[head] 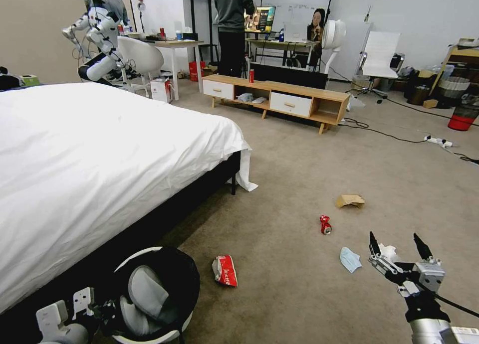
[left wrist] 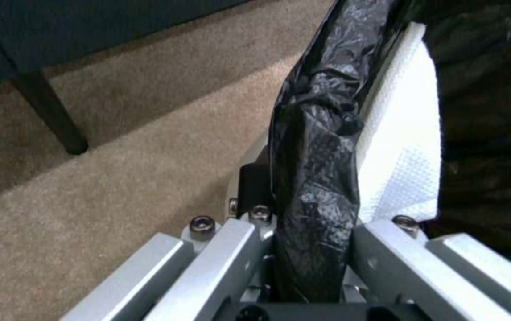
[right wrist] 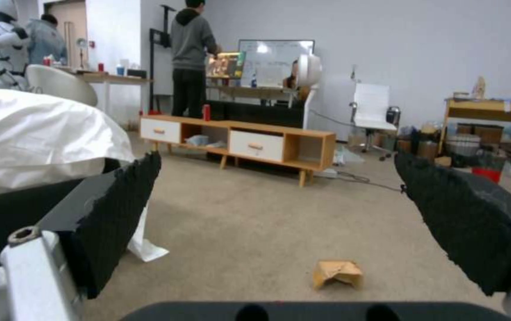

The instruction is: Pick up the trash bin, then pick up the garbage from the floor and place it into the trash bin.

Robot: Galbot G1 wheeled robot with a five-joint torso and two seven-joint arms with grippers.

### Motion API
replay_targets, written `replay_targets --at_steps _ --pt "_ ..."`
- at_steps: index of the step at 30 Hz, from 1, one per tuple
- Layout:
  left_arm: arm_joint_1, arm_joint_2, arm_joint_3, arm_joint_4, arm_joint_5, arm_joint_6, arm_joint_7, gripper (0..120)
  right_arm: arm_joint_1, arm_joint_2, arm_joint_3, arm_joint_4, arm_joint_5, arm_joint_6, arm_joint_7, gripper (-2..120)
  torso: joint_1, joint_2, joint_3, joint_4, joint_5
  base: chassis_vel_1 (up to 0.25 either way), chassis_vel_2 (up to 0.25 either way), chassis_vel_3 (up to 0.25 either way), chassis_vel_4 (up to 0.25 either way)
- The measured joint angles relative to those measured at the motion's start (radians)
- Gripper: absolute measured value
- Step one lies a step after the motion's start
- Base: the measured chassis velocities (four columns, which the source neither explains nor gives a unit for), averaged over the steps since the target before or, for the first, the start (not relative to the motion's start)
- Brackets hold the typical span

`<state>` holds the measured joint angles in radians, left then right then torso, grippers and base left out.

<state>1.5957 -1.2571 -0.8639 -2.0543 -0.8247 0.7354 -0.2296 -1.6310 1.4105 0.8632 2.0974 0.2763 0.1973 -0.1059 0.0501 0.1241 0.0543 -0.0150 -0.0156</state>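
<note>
The white trash bin point(head: 174, 279), lined with a black bag, hangs at the lower left beside the bed. My left gripper point(head: 110, 308) is shut on its rim; the left wrist view shows the bag-covered rim point(left wrist: 315, 169) pinched in my left gripper point(left wrist: 312, 232), with white paper point(left wrist: 398, 147) inside. Garbage lies on the carpet: a red-white wrapper point(head: 225, 270), a crushed red can point(head: 325, 225), a blue mask point(head: 350, 259), a white tissue point(head: 386, 252) and a brown paper bag point(head: 350, 200) point(right wrist: 339, 273). My right gripper point(head: 399, 249) point(right wrist: 279, 178) is open high above the floor and holds nothing.
The white-sheeted bed point(head: 100, 149) fills the left side, its black leg point(left wrist: 53, 116) close to the bin. A low wooden cabinet point(head: 279, 99) with an upright red can point(head: 251, 76) stands ahead. Cables and a power strip point(head: 439, 141) cross the far right floor near a red wastebasket point(head: 463, 117).
</note>
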Motion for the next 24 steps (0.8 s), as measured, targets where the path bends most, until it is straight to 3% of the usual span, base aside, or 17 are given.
replay_targets --at_steps 10,13,17,19,22,24 --pt "0.031 0.001 -0.005 -0.02 0.019 0.0 0.024 1 -0.005 -0.042 0.004 0.025 0.026 -0.049 0.015 100 0.0 0.0 0.0 -0.0001 0.0001 0.0 0.0 0.0 0.0" --pt "0.046 0.001 -0.002 -0.033 0.03 0.0 0.034 1 -0.013 -0.081 -0.009 0.078 0.094 -0.186 0.064 100 0.0 0.0 0.0 -0.0001 -0.0001 0.0 0.0 0.0 0.0" --pt "0.055 0.002 -0.001 -0.041 0.034 0.0 0.041 1 -0.018 -0.106 -0.02 0.099 0.116 -0.273 0.098 100 0.0 0.0 0.0 -0.0001 0.0 0.0 0.0 0.0 0.0" --pt "0.06 0.006 -0.001 -0.046 0.035 0.0 0.043 1 -0.026 -0.139 -0.03 0.118 0.144 -0.364 0.119 100 0.0 0.0 0.0 0.0 0.0002 0.0 0.0 0.0 0.0" --pt "0.061 0.008 -0.001 -0.046 0.036 0.0 0.043 1 -0.029 -0.152 -0.034 0.127 0.158 -0.404 0.133 100 0.0 0.0 0.0 0.0 0.0001 0.0 0.0 0.0 0.0" --pt "0.062 0.011 0.0 -0.047 0.036 0.0 0.044 1 -0.033 -0.18 -0.046 0.148 0.197 -0.49 0.165 100 0.0 0.0 0.0 -0.0002 -0.0001 0.0 0.0 0.0 0.0"
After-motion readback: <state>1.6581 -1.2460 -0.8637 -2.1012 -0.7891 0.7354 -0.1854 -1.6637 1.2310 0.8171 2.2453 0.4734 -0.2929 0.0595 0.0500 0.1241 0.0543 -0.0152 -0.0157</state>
